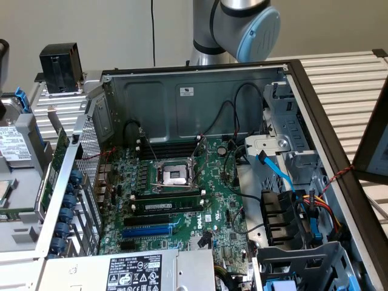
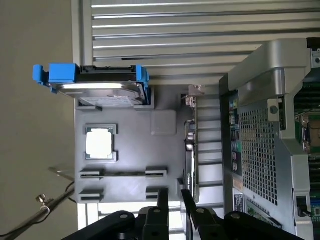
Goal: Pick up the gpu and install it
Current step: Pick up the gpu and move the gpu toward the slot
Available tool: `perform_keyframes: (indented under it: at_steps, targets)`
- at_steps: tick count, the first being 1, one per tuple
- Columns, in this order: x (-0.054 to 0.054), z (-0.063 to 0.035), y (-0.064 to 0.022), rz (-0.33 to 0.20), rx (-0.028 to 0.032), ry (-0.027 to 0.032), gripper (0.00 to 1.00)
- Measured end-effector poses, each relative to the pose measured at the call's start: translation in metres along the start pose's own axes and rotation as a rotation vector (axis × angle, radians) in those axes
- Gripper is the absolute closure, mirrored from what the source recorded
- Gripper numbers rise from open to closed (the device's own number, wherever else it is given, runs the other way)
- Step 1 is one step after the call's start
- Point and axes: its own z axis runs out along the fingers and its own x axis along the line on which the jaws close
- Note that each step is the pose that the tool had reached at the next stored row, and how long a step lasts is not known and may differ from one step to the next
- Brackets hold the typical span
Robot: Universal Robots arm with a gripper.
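1. Exterior view: I am looking down into an open computer case (image 1: 182,115) lying on its side. The robot arm (image 1: 242,24) rises behind the case's far wall.
2. The large green motherboard (image 1: 218,200) covers the case floor. A metal-framed processor socket (image 1: 176,176) sits near the board's middle, and one long green memory stick (image 1: 167,205) is seated just in front of it.
3. A grey power supply (image 1: 133,270) with a white label fills the case's near edge.
4. Outside the case, at the exterior view's left, a grey tray (image 1: 18,233) carries a hard drive (image 1: 12,142). A black cooler (image 1: 59,66) stands beyond the tray's far end.
5. The gpu (image 1: 53,173) appears as a thin green card on its edge, between the tray and the case's perforated rear wall.
6. Wrist view: I see the grey tray (image 2: 150,165) from above. The hard drive (image 2: 100,90), in a blue carrier, lies at one end, and a silver processor chip (image 2: 100,143) rests in a square pocket beside it.
7. The gpu (image 2: 190,150) stands edge-on along the tray's edge nearest the computer case (image 2: 260,150), with its silver bracket towards the hard-drive end.
8. The gripper (image 2: 173,205) hangs over the tray's opposite end. Its black fingers (image 2: 161,205) are set narrow with nothing between them, and one finger is just beside the gpu's end.
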Motion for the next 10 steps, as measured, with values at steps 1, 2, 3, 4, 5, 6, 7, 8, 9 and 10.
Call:
perform_keyframes:
  at_steps: [1,2,3,4,5,6,7,8,9,10]
  targets:
    - [0.000,0.0002,-0.0005,-0.001,-0.0023,-0.0108,0.76]
    - [0.001,0.0006,-0.0011,-0.001,-0.0042,-0.0190,0.76]
    - [0.002,0.0013,-0.0020,-0.002,-0.0055,-0.0253,0.76]
    - [0.002,0.0023,-0.0026,-0.002,-0.0061,-0.0291,0.76]
    - [0.003,0.0038,-0.0029,-0.002,-0.0063,-0.0318,0.76]
    - [0.003,0.0049,-0.0030,-0.002,-0.0064,-0.0337,0.74]
    - [0.004,0.0060,-0.0031,-0.002,-0.0065,-0.0353,0.68]
    - [0.004,0.0076,-0.0033,-0.002,-0.0066,-0.0372,0.62]
    - [0.005,0.0108,-0.0036,-0.003,-0.0070,-0.0410,0.56]
    - [0.005,0.0125,-0.0037,-0.003,-0.0073,-0.0426,0.56]
